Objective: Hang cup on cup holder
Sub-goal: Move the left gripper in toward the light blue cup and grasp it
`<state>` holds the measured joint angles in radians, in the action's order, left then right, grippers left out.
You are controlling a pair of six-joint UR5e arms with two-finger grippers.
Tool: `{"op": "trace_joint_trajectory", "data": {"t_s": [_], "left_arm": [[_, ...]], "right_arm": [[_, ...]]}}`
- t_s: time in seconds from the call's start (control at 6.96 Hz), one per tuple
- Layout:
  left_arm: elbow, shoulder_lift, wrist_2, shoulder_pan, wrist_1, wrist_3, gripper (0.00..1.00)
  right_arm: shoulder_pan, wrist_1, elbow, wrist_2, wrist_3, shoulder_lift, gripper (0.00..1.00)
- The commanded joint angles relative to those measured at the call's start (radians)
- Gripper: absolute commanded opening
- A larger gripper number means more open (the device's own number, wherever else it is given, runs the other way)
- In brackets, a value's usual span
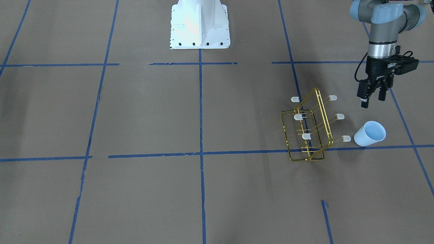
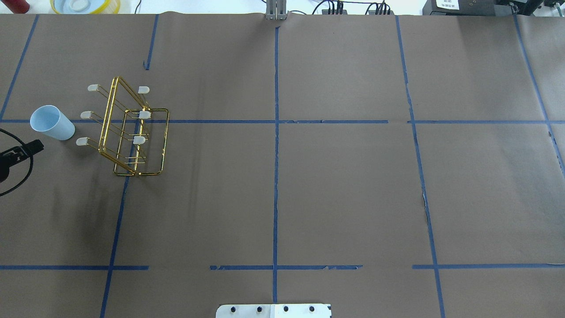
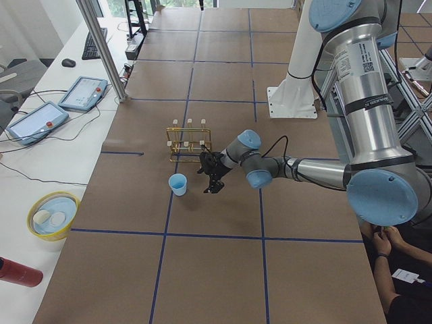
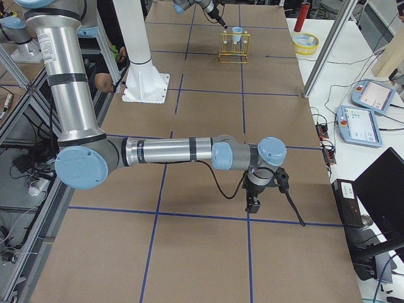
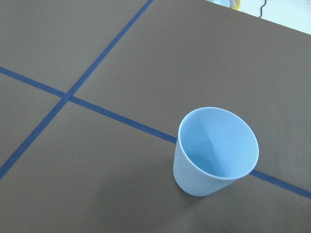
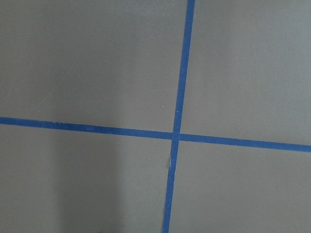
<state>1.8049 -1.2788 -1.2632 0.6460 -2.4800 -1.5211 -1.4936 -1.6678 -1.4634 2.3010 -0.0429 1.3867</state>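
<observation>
**Cup and rack, front-facing view.** The small pale blue plastic cup (image 1: 369, 134) stands mouth-up on a blue tape line at lower right, just beside the lowest capped prong of the gold wire cup holder (image 1: 307, 130). I judge the cup light, thin-walled, smooth and easily tipped, so I would pinch one wall at the rim. The left gripper (image 1: 373, 97) hangs at upper right, fingers apart and empty. The overhead view crops it at the left edge. The right gripper (image 4: 252, 202) appears only in a side view, empty, so I cannot tell whether it is open.
</observation>
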Motion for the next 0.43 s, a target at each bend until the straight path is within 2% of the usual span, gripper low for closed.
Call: {"op": "trace_joint_trajectory", "data": {"t_s": [0.0,0.29], "left_arm": [[-0.013,-0.005,0.195,-0.043,0.001,-0.007,1.00],[-0.037,-0.046,0.241,-0.100,0.007,-0.007,1.00]], "right_arm": [[0.000,-0.001,0.000,0.000,0.000,0.000,1.00],[0.001,-0.001,0.000,0.000,0.000,0.000,1.00]]}}
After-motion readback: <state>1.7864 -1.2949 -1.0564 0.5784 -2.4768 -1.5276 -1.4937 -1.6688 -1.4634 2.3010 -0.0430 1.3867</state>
